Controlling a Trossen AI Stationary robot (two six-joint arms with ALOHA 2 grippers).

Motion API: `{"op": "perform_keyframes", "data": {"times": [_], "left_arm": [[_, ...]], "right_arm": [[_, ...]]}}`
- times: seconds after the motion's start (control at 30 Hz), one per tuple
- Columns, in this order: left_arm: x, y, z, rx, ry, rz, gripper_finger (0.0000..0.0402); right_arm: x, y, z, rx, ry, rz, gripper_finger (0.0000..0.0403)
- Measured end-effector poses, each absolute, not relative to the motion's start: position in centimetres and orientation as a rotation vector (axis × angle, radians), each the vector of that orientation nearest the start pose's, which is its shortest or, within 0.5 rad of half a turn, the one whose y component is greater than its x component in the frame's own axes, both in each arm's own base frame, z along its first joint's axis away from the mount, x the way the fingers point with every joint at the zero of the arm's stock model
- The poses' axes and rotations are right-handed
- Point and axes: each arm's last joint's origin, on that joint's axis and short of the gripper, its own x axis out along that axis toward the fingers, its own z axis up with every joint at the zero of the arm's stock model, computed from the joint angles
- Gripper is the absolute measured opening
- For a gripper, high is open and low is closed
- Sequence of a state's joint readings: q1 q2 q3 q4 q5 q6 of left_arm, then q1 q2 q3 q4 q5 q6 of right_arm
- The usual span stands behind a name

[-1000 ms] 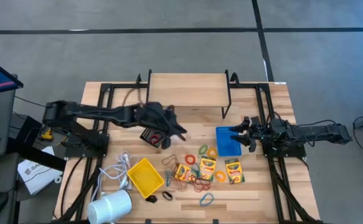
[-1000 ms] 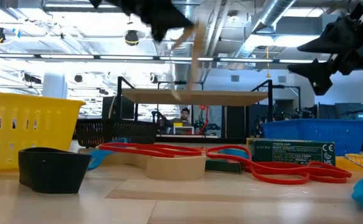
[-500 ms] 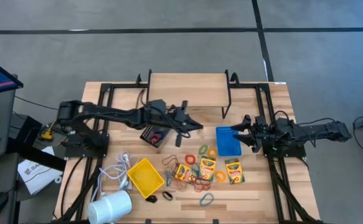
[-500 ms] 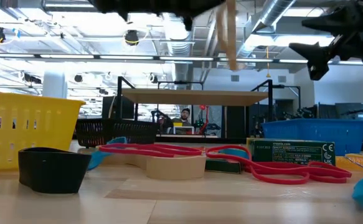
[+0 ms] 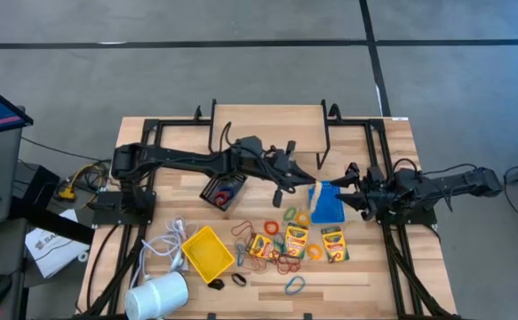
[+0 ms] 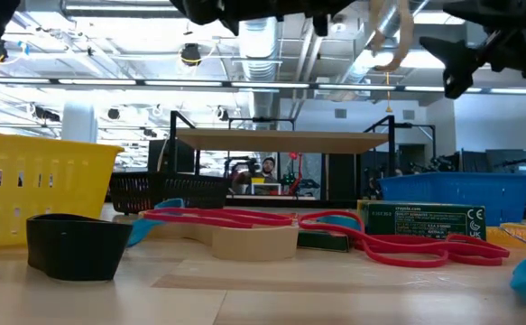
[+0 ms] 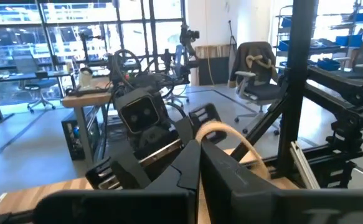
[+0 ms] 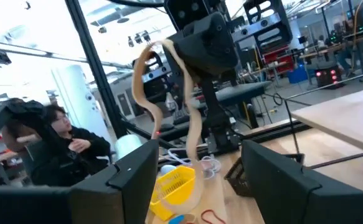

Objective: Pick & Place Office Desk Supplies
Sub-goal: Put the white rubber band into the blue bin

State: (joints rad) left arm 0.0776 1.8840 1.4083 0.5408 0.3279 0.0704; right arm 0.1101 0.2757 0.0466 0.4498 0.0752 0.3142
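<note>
High view: left tool point(image 5: 305, 175) obscures part of the blue bin point(image 5: 328, 206), its fingers clamped on a tan rubber band point(image 8: 187, 124) dangling above the surface point(image 5: 365, 276). Right tool point(image 5: 346, 188), fingers apart, empty, beside that bin. Tiny dark clips unreadable.

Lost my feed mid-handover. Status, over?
Left gripper shut on tan rubber band, raised beside the blue bin. Right gripper open above the bin, facing the band. The band hangs between them.
</note>
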Motion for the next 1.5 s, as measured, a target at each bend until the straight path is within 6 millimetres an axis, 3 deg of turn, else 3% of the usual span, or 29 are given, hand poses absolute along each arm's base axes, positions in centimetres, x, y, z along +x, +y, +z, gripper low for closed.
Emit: {"op": "perform_keyframes", "data": {"times": [0.37, 0.6, 0.7, 0.8, 0.87, 1.07, 1.23, 1.37, 1.5], "left_arm": [[47.1, 2.4, 28.9, 0.058, -0.067, -0.273, 0.0000], [47.6, 2.4, 29.1, 0.060, -0.078, -0.279, 0.0000], [47.4, 2.4, 29.4, 0.059, -0.074, -0.279, 0.0001], [47.2, 2.7, 29.6, 0.055, -0.042, -0.267, 0.0011], [47.1, 2.8, 29.4, 0.076, -0.009, -0.258, 0.0028], [45.9, 3.0, 29.2, 0.137, 0.172, -0.252, 0.0116], [43.6, 3.1, 30.4, 0.186, 0.352, -0.174, 0.0178], [41.4, 3.0, 32.5, 0.193, 0.412, -0.153, 0.0201], [39.2, 3.0, 34.1, 0.197, 0.490, -0.093, 0.0204]], "right_arm": [[14.4, 1.5, 23.0, 0.244, -0.157, 0.108, 0.0228], [17.7, 2.1, 23.3, 0.204, -0.055, 0.127, 0.0224], [18.6, 2.6, 23.2, 0.160, -0.026, 0.141, 0.0175], [19.0, 3.1, 23.4, 0.115, -0.027, 0.162, 0.0051], [19.0, 3.4, 23.5, 0.097, -0.034, 0.171, 0.0019], [18.3, 3.3, 23.3, 0.091, 0.017, 0.059, 0.0002], [17.4, 3.0, 23.0, 0.073, 0.081, -0.052, 0.0001], [16.5, 2.6, 22.5, 0.084, 0.160, -0.137, 0.0001], [16.0, 2.3, 20.7, 0.121, 0.338, -0.222, 0.0001]]}}
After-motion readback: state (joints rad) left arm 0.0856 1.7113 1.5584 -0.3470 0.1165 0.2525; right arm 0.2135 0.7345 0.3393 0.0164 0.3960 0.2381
